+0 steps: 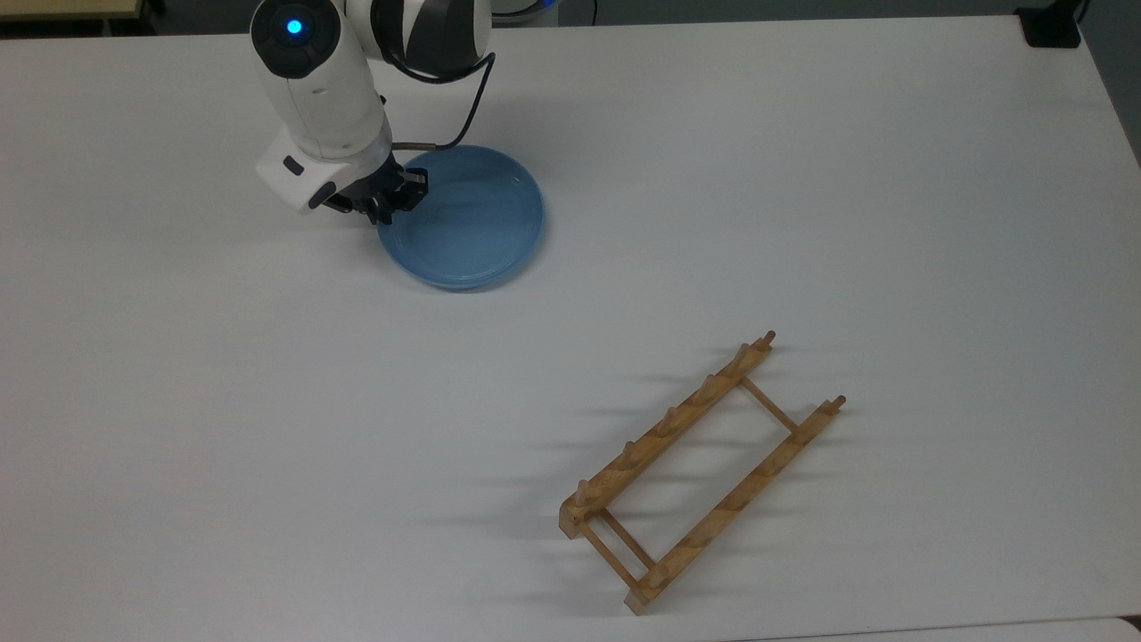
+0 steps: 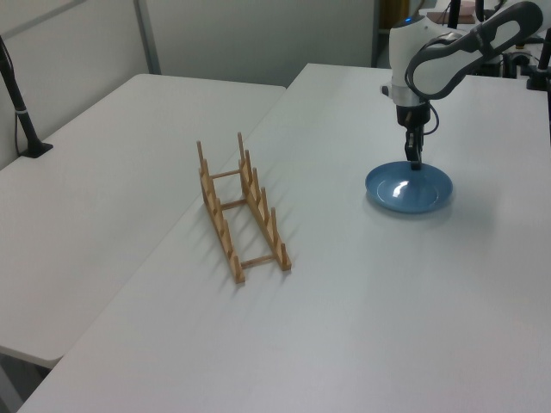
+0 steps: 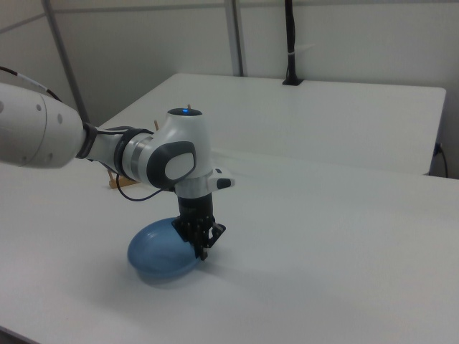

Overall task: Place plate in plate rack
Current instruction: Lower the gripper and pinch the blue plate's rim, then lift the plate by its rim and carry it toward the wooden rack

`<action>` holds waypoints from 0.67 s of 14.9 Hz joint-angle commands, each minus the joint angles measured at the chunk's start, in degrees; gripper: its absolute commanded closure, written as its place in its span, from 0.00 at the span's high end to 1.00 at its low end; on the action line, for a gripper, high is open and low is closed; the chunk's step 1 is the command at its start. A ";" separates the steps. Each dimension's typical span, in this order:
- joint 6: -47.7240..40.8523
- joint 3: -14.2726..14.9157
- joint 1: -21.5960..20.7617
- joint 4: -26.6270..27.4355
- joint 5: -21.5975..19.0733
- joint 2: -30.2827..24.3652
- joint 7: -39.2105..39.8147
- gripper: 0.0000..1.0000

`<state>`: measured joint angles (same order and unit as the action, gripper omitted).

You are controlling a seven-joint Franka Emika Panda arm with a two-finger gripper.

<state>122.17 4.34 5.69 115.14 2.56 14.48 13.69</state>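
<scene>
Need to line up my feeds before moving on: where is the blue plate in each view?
Top view: plate upper left of centre, under the claw.
Left view: plate right of centre, beyond the plate rack.
Right view: plate lower left.
Shared landmark: the claw at its rim.

Arm [image 1: 321,89] bent downward, wrist vertical

plate [image 1: 472,223] top view upper-left | plate rack [image 1: 700,473] lower-right, well apart | both on table [image 1: 802,178]

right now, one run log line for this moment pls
stage: grasp attempt | gripper: at plate rim | plate: flat on table | plate rack: empty, apart from plate | placed: no
</scene>
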 commanded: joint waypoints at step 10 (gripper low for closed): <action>-3.42 -3.19 -0.24 -12.90 -2.21 -7.17 -1.56 0.00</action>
<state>122.16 2.43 5.67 107.92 1.94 12.39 13.08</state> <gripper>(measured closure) 0.947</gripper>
